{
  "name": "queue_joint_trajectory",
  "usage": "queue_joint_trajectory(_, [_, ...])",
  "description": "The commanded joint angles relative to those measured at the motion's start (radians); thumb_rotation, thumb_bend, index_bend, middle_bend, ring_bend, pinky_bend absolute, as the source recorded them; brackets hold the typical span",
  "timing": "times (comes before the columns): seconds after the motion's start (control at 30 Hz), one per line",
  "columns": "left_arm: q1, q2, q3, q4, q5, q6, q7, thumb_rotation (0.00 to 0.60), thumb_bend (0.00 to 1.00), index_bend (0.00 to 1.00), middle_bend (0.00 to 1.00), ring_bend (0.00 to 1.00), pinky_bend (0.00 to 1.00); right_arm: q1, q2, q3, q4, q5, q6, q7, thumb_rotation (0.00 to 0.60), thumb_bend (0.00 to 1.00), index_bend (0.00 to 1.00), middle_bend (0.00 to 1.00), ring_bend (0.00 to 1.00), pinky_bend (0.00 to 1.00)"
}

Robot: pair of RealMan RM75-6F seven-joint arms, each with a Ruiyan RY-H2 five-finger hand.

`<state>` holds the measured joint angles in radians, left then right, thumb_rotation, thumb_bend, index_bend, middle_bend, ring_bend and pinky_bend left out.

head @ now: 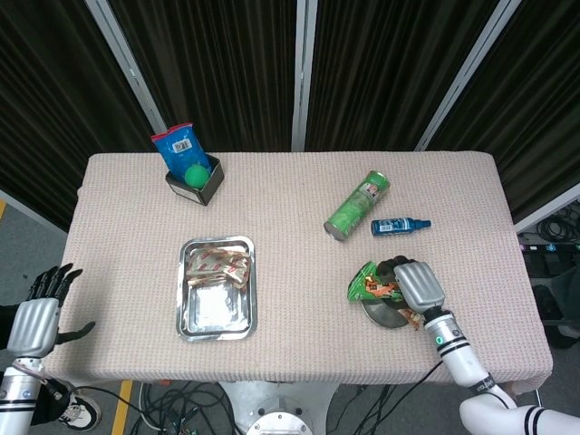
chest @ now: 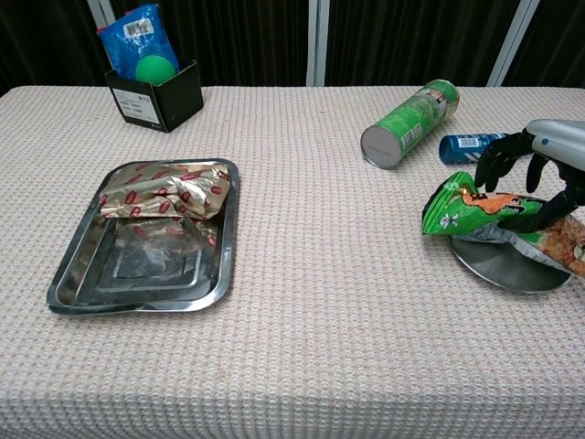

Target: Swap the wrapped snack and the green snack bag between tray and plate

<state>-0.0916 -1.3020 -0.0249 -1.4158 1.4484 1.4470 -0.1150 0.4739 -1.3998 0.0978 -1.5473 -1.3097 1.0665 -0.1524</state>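
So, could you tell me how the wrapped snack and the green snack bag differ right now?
The wrapped snack is gold and red foil, lying untouched in the tray; the green snack bag is green and orange, lying on the plate with the right hand over it. The green snack bag overhangs the plate's rim; the wrapped snack stays inside the tray. Both are crinkly packets.

Head view: high overhead, looking steeply down, whole surface (head: 290,190) framed, dark curtains behind, floor at edges. Chest view: low, near front edge, facing across surface (chest: 302,347) toward curtains, closer in. Shared: tray (head: 217,289) (chest: 82,274), plate (head: 381,313) (chest: 512,274), can (head: 356,206) (chest: 407,125), black box (head: 195,179) (chest: 154,93).
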Motion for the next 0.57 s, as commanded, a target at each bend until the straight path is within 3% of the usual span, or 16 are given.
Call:
queue_joint_trajectory(0.03, [0.005, 0.013, -0.001, -0.016, 0.009, 0.014, -0.006, 0.6, 0.12, 0.13, 0.07, 0.0, 0.07, -0.026, 0.067, -0.012, -0.059, -0.031, 0.039, 0.018, 0.6, 0.0, 0.22, 0.29, 0.15, 0.3])
queue_joint_trajectory(0.17, [0.014, 0.042, 0.003, -0.051, 0.031, 0.039, -0.004, 0.6, 0.12, 0.13, 0.07, 0.0, 0.07, -0.088, 0.207, -0.049, -0.156, -0.084, 0.111, 0.062, 0.6, 0.0, 0.15, 0.25, 0.12, 0.23])
queue_joint_trajectory(0.3, [0.019, 0.067, 0.014, -0.079, 0.05, 0.046, 0.008, 0.6, 0.12, 0.13, 0.07, 0.0, 0.07, -0.202, 0.311, -0.075, -0.18, -0.144, 0.279, 0.197, 0.6, 0.0, 0.1, 0.2, 0.07, 0.11])
queue_joint_trajectory(0.43, [0.023, 0.087, 0.029, -0.074, 0.078, 0.054, 0.033, 0.6, 0.12, 0.13, 0.07, 0.0, 0.07, -0.313, 0.275, -0.091, -0.055, -0.186, 0.459, 0.224, 0.6, 0.0, 0.0, 0.07, 0.0, 0.0])
queue_joint_trajectory(0.57, [0.046, 0.072, 0.036, -0.036, 0.079, 0.083, 0.088, 0.6, 0.12, 0.13, 0.07, 0.0, 0.07, -0.4, 0.164, -0.104, 0.097, -0.17, 0.558, 0.141, 0.6, 0.0, 0.0, 0.0, 0.0, 0.0])
